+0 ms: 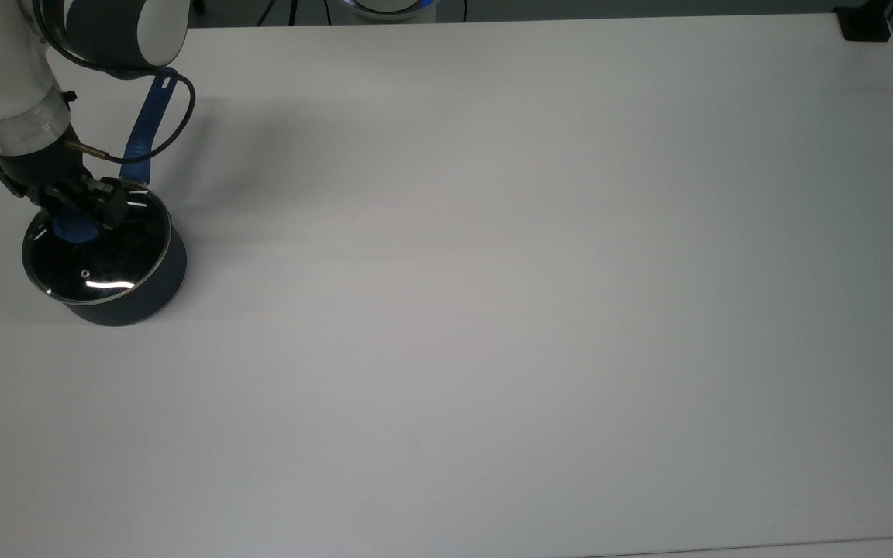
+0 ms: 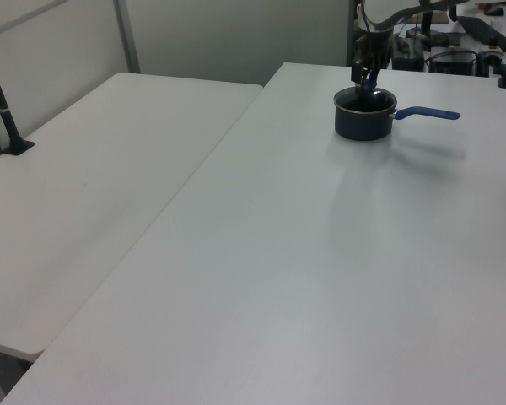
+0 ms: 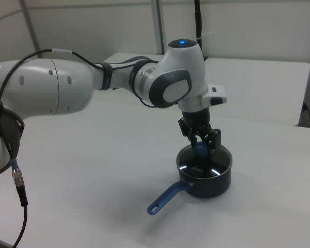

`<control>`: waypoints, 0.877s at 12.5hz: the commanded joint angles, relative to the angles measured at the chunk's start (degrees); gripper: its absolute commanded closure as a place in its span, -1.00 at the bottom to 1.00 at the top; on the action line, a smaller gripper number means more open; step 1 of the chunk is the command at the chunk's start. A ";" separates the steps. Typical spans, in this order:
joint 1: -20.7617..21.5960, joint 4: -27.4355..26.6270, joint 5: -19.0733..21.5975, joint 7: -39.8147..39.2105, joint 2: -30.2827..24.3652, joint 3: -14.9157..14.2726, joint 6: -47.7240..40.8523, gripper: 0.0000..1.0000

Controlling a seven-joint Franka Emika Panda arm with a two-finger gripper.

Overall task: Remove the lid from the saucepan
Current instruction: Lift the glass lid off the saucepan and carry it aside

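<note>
the top view looks straight down on the white table point(image 1: 493, 310). the left view looks along it from far off; the right view sits close. all share the saucepan point(image 1: 132, 291) point(image 2: 363, 125) point(image 3: 212, 183).

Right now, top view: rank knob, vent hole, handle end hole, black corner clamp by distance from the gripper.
1. knob, between the gripper fingers
2. vent hole, lid's near side
3. handle end hole, up toward the far edge
4. black corner clamp, top view's far right

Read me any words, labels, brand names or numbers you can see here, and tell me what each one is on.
None can be read. The lid, saucepan, arm and table carry no visible text, labels or numbers.
</note>
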 commanded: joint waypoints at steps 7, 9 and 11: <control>13.68 -6.72 1.03 -0.96 -11.28 -5.28 -7.70 0.08; 19.49 -8.85 0.24 1.92 -12.79 -5.37 -9.02 0.08; 22.84 -13.05 -1.77 4.92 -14.80 -4.85 -8.06 0.08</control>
